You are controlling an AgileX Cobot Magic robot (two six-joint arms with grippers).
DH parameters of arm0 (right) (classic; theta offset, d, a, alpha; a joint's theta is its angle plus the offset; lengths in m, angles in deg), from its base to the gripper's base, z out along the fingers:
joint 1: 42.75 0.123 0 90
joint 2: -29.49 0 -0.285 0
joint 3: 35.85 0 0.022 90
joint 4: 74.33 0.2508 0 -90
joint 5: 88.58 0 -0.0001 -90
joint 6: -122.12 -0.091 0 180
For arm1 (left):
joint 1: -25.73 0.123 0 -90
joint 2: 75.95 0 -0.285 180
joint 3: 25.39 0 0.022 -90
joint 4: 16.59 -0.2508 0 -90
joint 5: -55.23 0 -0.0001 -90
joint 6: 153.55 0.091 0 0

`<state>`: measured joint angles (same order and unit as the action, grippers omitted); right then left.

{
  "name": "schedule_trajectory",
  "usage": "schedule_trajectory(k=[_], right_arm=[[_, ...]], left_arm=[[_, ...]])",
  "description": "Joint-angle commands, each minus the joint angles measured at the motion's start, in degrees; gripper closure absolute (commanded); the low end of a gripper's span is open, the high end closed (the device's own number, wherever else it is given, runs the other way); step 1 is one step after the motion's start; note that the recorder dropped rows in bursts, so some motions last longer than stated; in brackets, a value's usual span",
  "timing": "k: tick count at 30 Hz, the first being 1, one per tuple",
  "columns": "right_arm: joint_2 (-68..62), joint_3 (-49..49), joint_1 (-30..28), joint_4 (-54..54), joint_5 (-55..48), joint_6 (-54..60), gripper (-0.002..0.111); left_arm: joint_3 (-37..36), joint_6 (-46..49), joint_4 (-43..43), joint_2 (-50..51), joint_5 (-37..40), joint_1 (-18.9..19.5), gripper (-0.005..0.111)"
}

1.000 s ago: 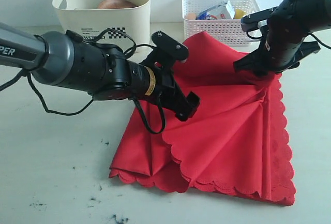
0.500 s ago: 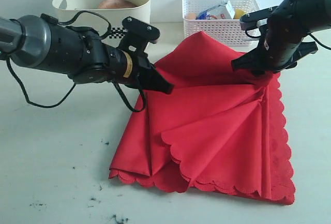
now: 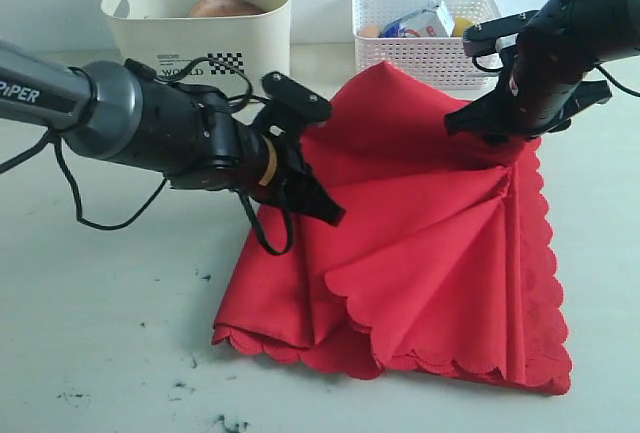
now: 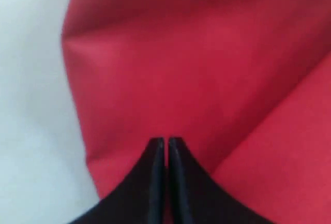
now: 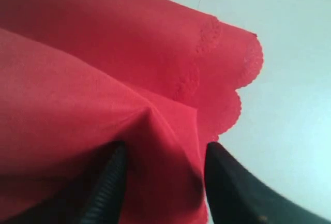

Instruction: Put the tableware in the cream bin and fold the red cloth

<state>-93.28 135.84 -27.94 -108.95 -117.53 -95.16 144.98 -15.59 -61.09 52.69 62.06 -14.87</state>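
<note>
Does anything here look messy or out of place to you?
The red cloth is the untidy thing: it lies in uneven fan-like pleats that rise to the right gripper, which has its open fingers around a ridge of it, and its scalloped edges do not line up. Dark specks dot the table in the foreground.

- The left arm (image 3: pixel 150 133) reaches in from the left edge of the exterior view, with its forearm nearly level and its wrist angled down to the right.
- The left gripper (image 3: pixel 326 211) points down and to the right. Its fingers (image 4: pixel 155 167) are pressed together, with only a hairline slit between them.
- The right arm (image 3: pixel 585 13) enters from the upper right corner, its wrist turned downward.
- The right gripper (image 3: pixel 485 125) has its fingers (image 5: pixel 111 182) apart, with a raised bunch of cloth (image 5: pixel 77 105) between them.
</note>
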Motion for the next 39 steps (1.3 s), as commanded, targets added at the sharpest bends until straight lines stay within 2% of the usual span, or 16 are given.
schedule_trajectory(k=[1,9,11,14,18,19,20,21,23,26,27,28,30,32,34,39], right_arm=[[-0.1,0.3,-0.2,0.0,1.2,-0.2,0.061],[-0.1,0.3,-0.2,-1.4,1.3,-0.2,0.061],[-0.1,0.3,-0.2,-2.6,1.3,-0.2,0.061],[0.9,0.3,-0.2,-2.7,0.8,-0.2,0.061],[4.3,0.3,-0.2,-2.8,-2.5,0.0,0.061],[6.8,0.3,-0.2,-2.4,-3.5,-0.2,0.061],[7.7,0.3,-0.2,-2.4,-3.6,-0.3,0.061],[9.7,0.3,-0.2,-1.6,-2.7,-1.9,0.061],[10.5,0.5,-0.2,-1.7,-0.9,-1.8,0.061],[11.0,0.6,-0.2,0.1,-1.3,-1.4,0.061],[11.6,0.6,-0.2,6.2,-1.5,2.0,0.063],[11.9,0.6,-0.2,14.6,-1.3,11.3,0.071],[10.3,0.6,-0.2,29.1,0.5,27.5,0.092],[6.1,0.6,-0.2,34.6,1.7,33.3,0.109],[1.0,0.6,-0.2,34.2,2.3,33.0,0.108],[-4.2,0.6,-0.2,32.0,4.4,31.4,0.108]], left_arm=[[-0.1,-0.2,0.4,-3.7,2.2,-7.5,0.101],[-0.1,-0.2,1.6,-5.6,9.0,-24.2,0.101],[-0.1,-0.2,0.3,-6.3,9.9,-27.1,0.101],[-0.1,-0.2,-0.8,-8.1,12.4,-28.7,0.101],[-0.1,-0.7,-4.5,-10.9,21.8,-27.2,0.101],[-0.1,-3.9,-6.9,-11.2,26.6,-24.9,0.101],[-0.1,-5.4,-6.9,-11.2,27.9,-23.2,0.101],[-0.7,-5.7,-5.9,-10.3,26.9,-19.6,0.101],[-2.1,-5.9,-5.5,-8.7,24.9,-15.6,0.101],[-4.0,-6.2,-4.8,-7.4,24.6,-11.4,0.101],[-4.8,-6.2,-4.3,-6.6,23.6,-9.5,0.101],[-5.2,-6.2,-3.8,-6.0,21.8,-8.2,0.101],[-5.5,-6.2,-2.9,-5.0,17.0,-7.8,0.101],[-5.5,-6.2,-2.0,-4.0,12.2,-8.9,0.101],[-5.5,-6.2,-1.6,-3.0,8.8,-10.2,0.101],[-5.5,-6.2,-0.1,-3.0,6.1,-13.2,0.101]])
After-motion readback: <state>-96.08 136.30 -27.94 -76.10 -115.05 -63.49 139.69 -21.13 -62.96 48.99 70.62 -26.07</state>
